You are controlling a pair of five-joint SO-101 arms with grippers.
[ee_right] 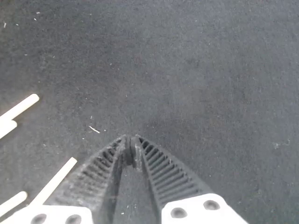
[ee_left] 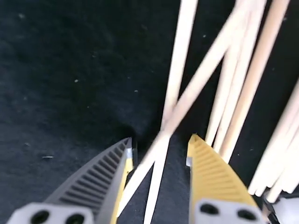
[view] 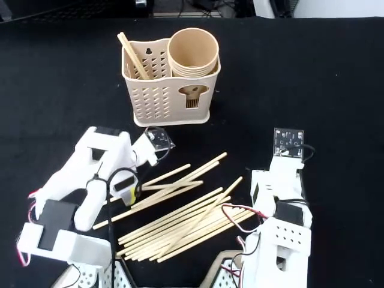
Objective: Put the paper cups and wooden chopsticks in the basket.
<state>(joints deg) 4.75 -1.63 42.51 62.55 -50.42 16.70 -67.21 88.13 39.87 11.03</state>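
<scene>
Desk: black cloth-covered desk [view: 318, 78].

Basket: a beige perforated plastic basket [view: 157, 99] with two compartments stands upright towards the far edge of the desk, about midway along it.

Cups: a stack of tan paper cups [view: 193, 51] sits upright in the basket's right compartment.

Chopsticks, placed: two pale wooden chopsticks lean in the left compartment.

Chopsticks, loose: a pile of pale wooden chopsticks [view: 180, 219] lies fanned on the desk near the front edge, between the two arms and well apart from the basket.

Left gripper [ee_left: 159, 140]: it is low over the left ends of the loose pile [view: 127, 195]. Its fingers, one grey [ee_left: 103, 175] and one yellow [ee_left: 212, 175], are spread apart. Two crossed chopsticks [ee_left: 163, 126] pass between them, with a gap visible on each side.

Right gripper [ee_right: 130, 140]: it sits low over bare desk cloth with its fingers closed together, holding nothing. A few chopstick ends [ee_right: 18, 108] lie just beside it.
</scene>
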